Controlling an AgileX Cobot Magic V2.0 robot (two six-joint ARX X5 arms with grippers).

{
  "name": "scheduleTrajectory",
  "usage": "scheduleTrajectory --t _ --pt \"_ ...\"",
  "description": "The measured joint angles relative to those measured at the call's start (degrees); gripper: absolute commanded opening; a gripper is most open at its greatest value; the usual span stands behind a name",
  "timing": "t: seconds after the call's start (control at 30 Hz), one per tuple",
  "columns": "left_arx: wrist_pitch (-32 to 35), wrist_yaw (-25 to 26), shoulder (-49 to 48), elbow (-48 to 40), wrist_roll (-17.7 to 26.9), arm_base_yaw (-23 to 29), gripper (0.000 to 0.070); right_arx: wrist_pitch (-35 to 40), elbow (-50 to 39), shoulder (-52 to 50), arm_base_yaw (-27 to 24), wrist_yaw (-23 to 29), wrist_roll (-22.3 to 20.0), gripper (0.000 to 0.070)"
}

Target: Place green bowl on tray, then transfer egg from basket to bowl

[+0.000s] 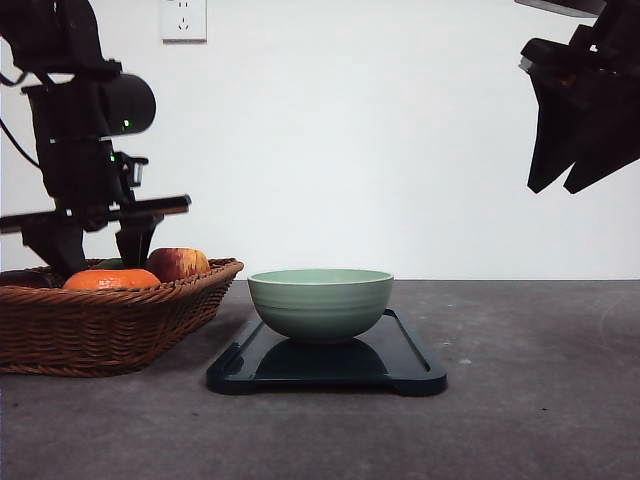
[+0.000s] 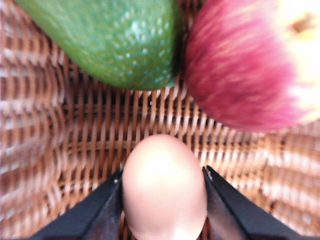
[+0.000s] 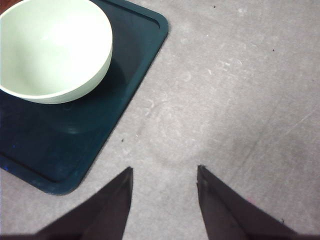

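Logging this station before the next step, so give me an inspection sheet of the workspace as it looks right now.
Surface: dark grey table, faint scuffs.
Job's things: green bowl sits empty on tray; egg lies in basket.
Clutter: apple, orange, green fruit in the basket.
Grippers: left gripper fingers flank the egg; right gripper open, raised, empty.
Cables: black lead by the left arm.
Surroundings: white wall, socket.

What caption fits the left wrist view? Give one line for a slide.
Left gripper closed around the egg in the basket, beside an avocado and apple.
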Motion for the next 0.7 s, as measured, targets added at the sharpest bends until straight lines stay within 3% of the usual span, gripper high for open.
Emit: scheduleTrajectory --t 0.33,0.57,0.7 --pt "-0.66 -0.02 -9.62 0.02 1.21 -2.45 0.0176 0.00 0.00 0.00 0.00 -0.02 0.04 0.0252" --pt "1.41 0.21 -15.58 0.02 3.27 -7.03 0.0187 0.00 0.00 0.00 0.00 -0.02 0.04 0.0252" --pt "3.27 2.85 -16.00 0.04 3.67 -10.11 0.0187 0.00 0.00 0.00 0.00 0.00 0.04 0.0252"
